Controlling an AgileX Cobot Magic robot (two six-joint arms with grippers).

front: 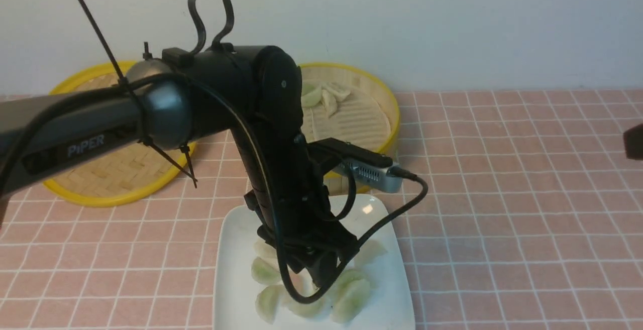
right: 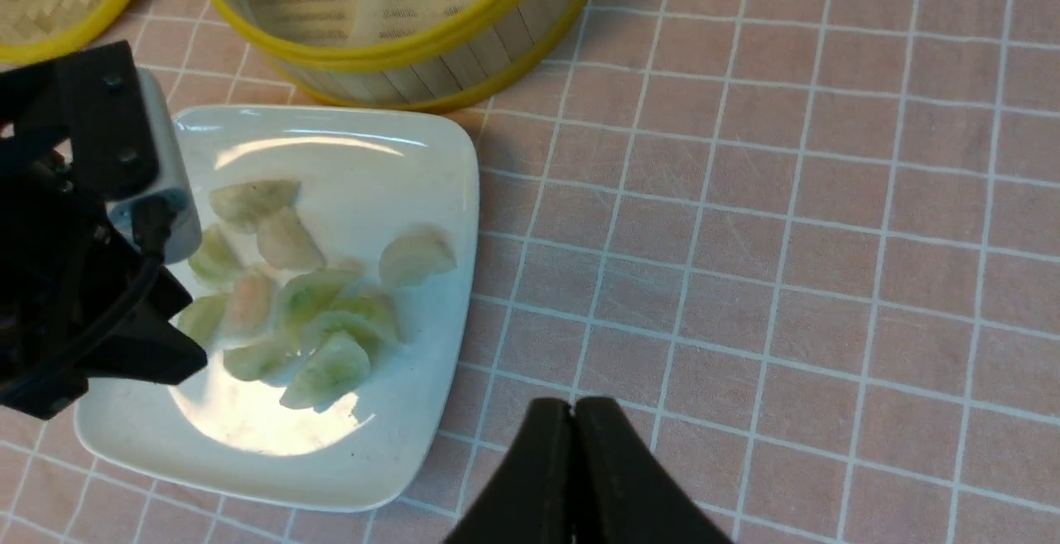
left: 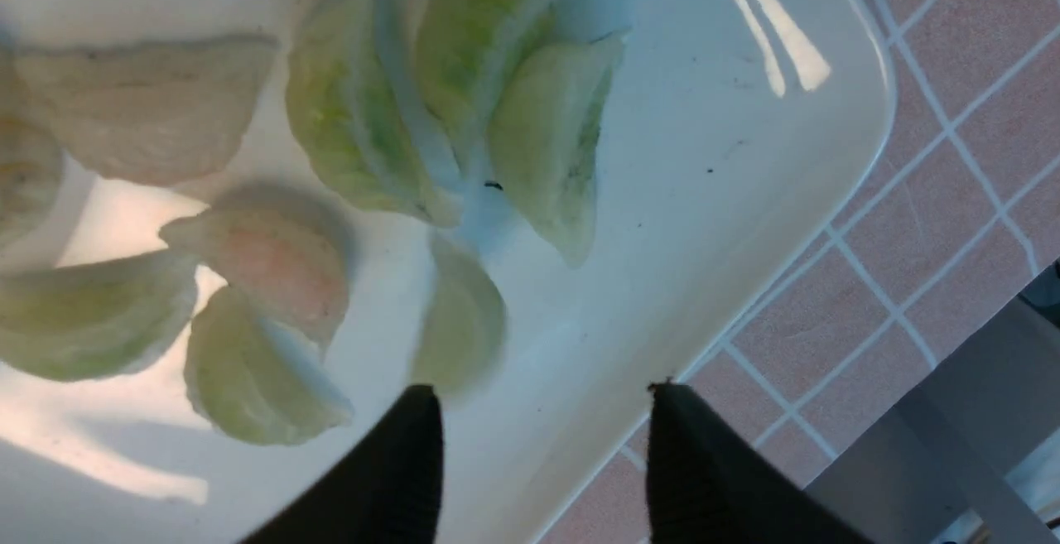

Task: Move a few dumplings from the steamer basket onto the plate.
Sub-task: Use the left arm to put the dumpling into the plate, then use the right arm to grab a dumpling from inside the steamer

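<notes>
Tabletop (front: 502, 194) in pink checks, white wall (front: 452, 18), left end effector (left: 542, 391) released over plate (left: 745, 155), right end effector (right: 573, 405) clenched

Pale green/pinkish dumplings (right: 327, 366), glossy white plate (right: 397, 163), yellow-rimmed basket (right: 464, 55), pink tablecloth (right: 787, 238) w/ white grid

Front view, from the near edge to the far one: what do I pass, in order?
Plate holding dumplings, with the open left gripper over it → steamer basket with a few dumplings inside → wall. The lid lies level with the basket, so it is left out.
</notes>
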